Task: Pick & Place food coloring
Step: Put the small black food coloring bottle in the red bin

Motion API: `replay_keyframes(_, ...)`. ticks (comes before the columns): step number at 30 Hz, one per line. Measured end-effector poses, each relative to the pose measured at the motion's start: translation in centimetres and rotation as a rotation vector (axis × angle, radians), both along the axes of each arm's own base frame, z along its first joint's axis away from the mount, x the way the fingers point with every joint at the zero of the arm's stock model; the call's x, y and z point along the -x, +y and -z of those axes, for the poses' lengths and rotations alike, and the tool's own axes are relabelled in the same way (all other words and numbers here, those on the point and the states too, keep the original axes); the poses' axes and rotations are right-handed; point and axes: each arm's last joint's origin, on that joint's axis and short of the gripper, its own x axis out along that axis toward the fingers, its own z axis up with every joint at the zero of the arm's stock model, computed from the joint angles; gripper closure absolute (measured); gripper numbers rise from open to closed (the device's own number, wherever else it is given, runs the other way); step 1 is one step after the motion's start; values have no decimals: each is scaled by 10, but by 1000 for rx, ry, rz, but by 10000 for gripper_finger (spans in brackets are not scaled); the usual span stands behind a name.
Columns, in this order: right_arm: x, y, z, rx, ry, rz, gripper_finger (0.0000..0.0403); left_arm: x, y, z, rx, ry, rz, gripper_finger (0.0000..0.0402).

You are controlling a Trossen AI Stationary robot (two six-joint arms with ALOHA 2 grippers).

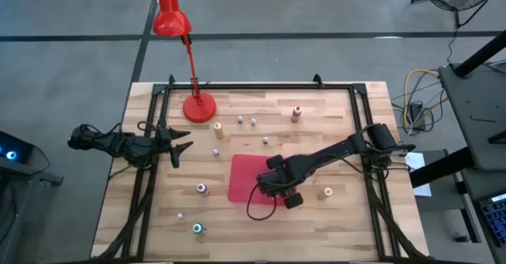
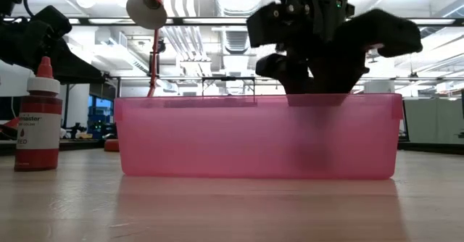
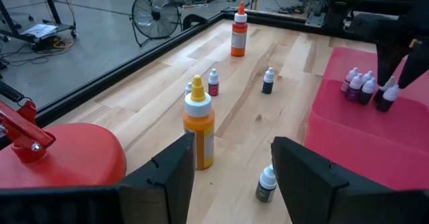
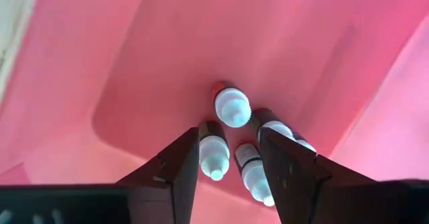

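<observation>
The pink tray (image 1: pixel 241 177) lies at mid-table. Several tiny white-capped bottles (image 4: pixel 231 106) stand on its floor. My right gripper (image 4: pixel 228 174) reaches down into the tray (image 2: pixel 257 137), open. Its fingers stand on either side of two small bottles (image 4: pixel 213 153) (image 4: pixel 253 170); I see no clear touch. Other food coloring stands loose on the wood: an orange-topped bottle (image 1: pixel 217 127), a red-topped one (image 1: pixel 296 112), a pink-topped one (image 1: pixel 202 189), a green-topped one (image 1: pixel 198 228) and a tan one (image 1: pixel 326 191). My left gripper (image 1: pixel 180 147) waits open at the table's left.
The red lamp's base (image 1: pixel 199 106) stands near the far edge, just beyond my left gripper. In the left wrist view, a yellow-orange bottle (image 3: pixel 200 127) and a tiny dark bottle (image 3: pixel 266 184) stand close ahead of that gripper's fingers. A black frame rail (image 1: pixel 261 86) borders the table.
</observation>
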Motion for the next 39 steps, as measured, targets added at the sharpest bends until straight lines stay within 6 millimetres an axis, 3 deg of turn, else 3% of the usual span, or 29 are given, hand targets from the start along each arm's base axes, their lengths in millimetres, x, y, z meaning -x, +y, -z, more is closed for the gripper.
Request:
replay_keyframes(11, 4, -2, -31, -3, -64, 2, 255, 0, 0, 0, 0, -1, 0, 232)
replay_keyframes(28, 5, -4, -121, -7, -236, 90, 248, 0, 0, 0, 0, 0, 1, 232)
replay_keyframes(39, 14, -12, -158, -50, -334, 134, 204, 0, 0, 0, 0, 0, 0, 232)
